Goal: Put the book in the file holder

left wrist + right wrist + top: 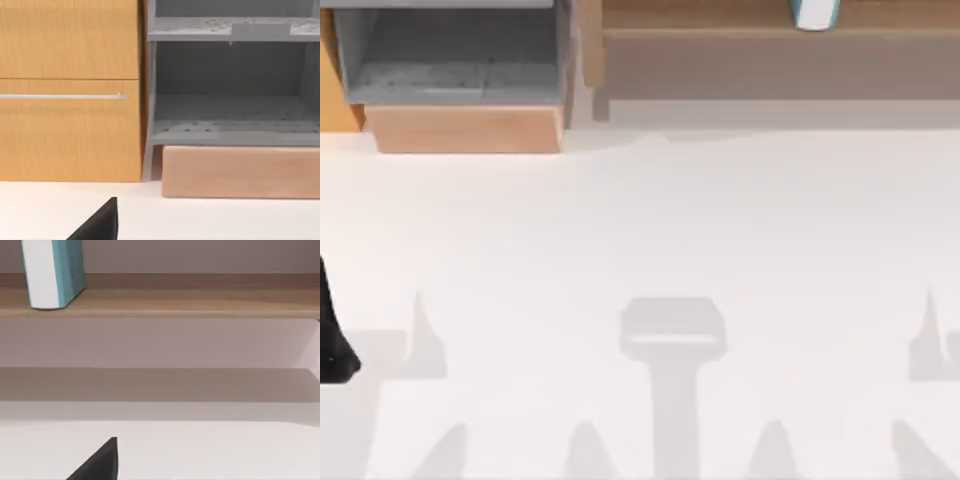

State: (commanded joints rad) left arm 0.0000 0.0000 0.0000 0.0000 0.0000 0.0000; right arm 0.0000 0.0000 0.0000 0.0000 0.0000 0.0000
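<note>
Bright even light, soft grey table shadows.

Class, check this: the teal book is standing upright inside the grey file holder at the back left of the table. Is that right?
Not right. The book stands upright on the brown wooden shelf at the back right, as the top view shows. The file holder is at the back left.

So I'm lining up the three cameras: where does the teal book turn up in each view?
Top view: the book stands on the long wooden shelf, at the back right of the table.
Left wrist view: not in it; this one faces the file holder.
Right wrist view: the book stands upright on the shelf board.
Shared landmark: the long wooden shelf, in the top and right wrist views.
</note>
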